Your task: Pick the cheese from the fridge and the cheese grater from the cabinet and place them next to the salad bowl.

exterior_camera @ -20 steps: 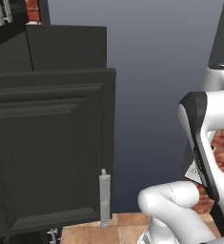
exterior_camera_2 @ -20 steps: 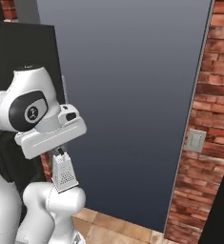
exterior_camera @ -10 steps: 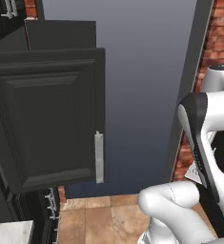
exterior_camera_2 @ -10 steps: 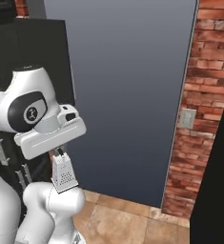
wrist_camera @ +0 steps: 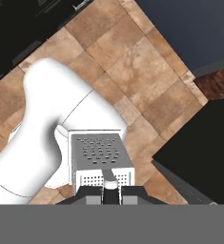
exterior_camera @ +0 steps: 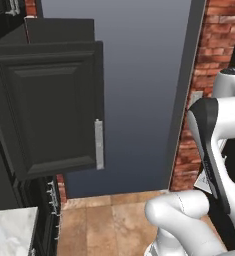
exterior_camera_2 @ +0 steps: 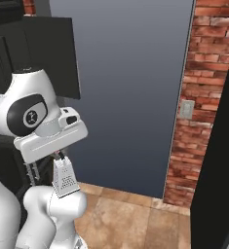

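Clearly, the gripper (exterior_camera_2: 60, 156) was pinched tight on the cheese grater (exterior_camera_2: 65, 178), gripping it by its narrow top so that the pale, dotted body hung straight down below the white hand. In the right base view the grater dangled in front of the arm's own lower body, above the brown tiled floor (exterior_camera_2: 130, 216) and clear of it. The hand view looked down along the grater (wrist_camera: 101, 160), showing its perforated face, with the tiles (wrist_camera: 132, 62) far beneath. The cabinet (exterior_camera: 49, 107) stood at the left of the left base view, its black raised-panel door swung open toward the camera and its silver bar handle (exterior_camera: 99, 144) upright along the door's right edge. Behind the door rose a large flat blue-grey wall panel (exterior_camera: 139, 90), and to its right a strip of red brick wall (exterior_camera: 201, 75). A small grey switch plate (exterior_camera_2: 186, 109) sat on the bricks in the right base view, beside the panel's edge. A corner of pale marble counter (exterior_camera: 11, 230) showed at the lower left of the left base view, below the open door. Dark base units stood beside that counter, their small handles just visible.
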Motion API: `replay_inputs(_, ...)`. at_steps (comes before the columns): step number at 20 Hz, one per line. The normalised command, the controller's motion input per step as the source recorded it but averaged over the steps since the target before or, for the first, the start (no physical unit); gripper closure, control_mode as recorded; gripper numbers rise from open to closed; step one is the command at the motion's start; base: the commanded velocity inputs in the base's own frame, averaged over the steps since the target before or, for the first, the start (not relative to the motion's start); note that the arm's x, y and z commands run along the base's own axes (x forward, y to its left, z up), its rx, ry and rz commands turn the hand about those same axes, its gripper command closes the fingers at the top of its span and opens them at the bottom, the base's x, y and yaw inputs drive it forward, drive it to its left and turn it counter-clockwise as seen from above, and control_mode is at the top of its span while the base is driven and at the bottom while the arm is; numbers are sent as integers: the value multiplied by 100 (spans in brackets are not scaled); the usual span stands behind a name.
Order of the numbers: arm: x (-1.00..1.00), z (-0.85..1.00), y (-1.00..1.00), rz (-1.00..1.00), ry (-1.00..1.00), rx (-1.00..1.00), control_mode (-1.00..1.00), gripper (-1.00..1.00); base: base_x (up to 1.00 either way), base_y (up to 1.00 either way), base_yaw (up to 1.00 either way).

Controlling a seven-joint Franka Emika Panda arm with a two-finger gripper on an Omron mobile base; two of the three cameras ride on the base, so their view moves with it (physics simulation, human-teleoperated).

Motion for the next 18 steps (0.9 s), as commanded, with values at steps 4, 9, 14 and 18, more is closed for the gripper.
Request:
replay_inputs(4, 0, 0, 0, 0, 0, 0, 100, 100, -24, 0, 0)
replay_inputs(9, 0, 0, 0, 0, 0, 0, 100, 100, -16, 6, 6)
replay_inputs(14, 0, 0, 0, 0, 0, 0, 100, 100, -23, 21, 15)
replay_inputs(18, 0, 0, 0, 0, 0, 0, 100, 100, -46, 27, 24)
